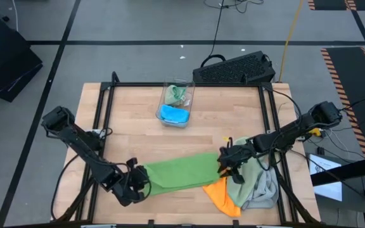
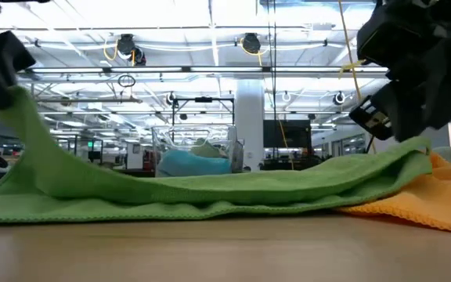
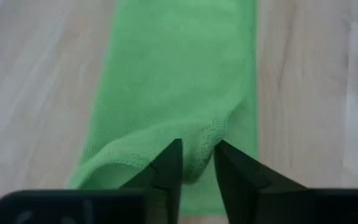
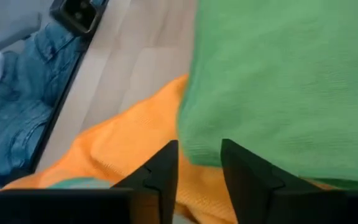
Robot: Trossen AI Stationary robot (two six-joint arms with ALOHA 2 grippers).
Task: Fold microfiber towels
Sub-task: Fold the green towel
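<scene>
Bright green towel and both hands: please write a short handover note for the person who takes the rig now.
Left hand: fingers slightly apart around a raised edge of the bright green towel.
Right hand: fingers parted at the towel's other end, above the orange towel.
Grey towel lies by the orange one; blue towel and a pale green one are in the clear bin.
Done: the green towel lies as a long band.
Left: finish its fold, then the others.

Both grippers' fingers [image 3: 166, 168] seemingly parted.
</scene>
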